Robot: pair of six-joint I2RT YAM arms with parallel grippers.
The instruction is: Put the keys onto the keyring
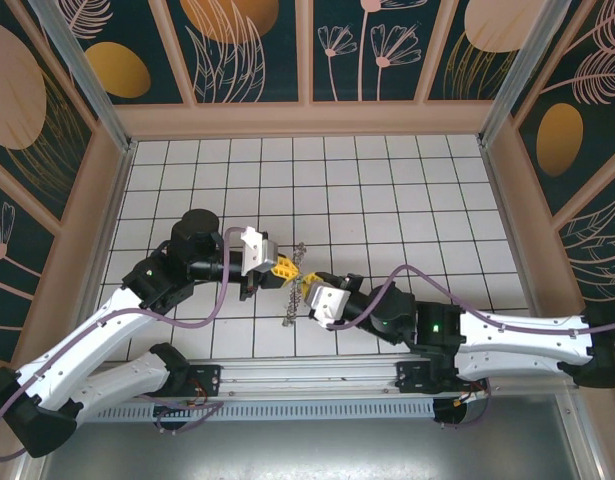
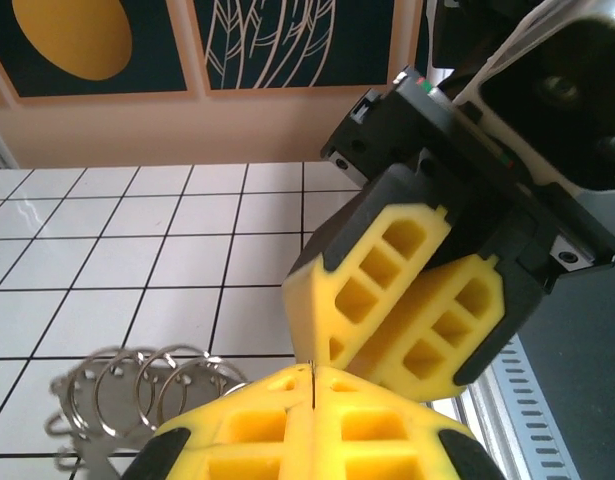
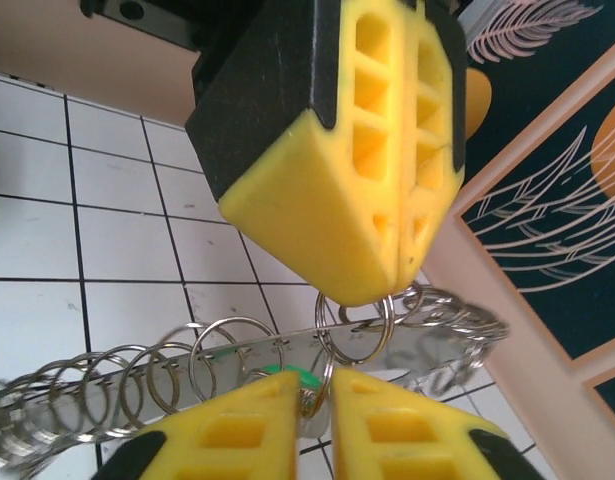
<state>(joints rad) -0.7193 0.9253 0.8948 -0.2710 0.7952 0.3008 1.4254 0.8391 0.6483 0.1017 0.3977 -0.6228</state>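
Tiny pale-green key (image 3: 285,376), silvery end, low centre, in the narrow gap between parted fingers of right gripper (image 3: 315,388), keyring (image 3: 237,352) of silvery rings across lower frame, left gripper (image 3: 392,283) angled down from top, clamped on one ring.

Left gripper (image 3: 399,265): yellow fingers pressed together, tips pinching one silvery ring of the keyring (image 3: 277,347). The keyring's row of rings hangs above the white tiled floor (image 3: 47,230). Right gripper (image 3: 312,390): fingers narrowly parted, pale-green key (image 3: 285,374) in the gap, grip unclear.
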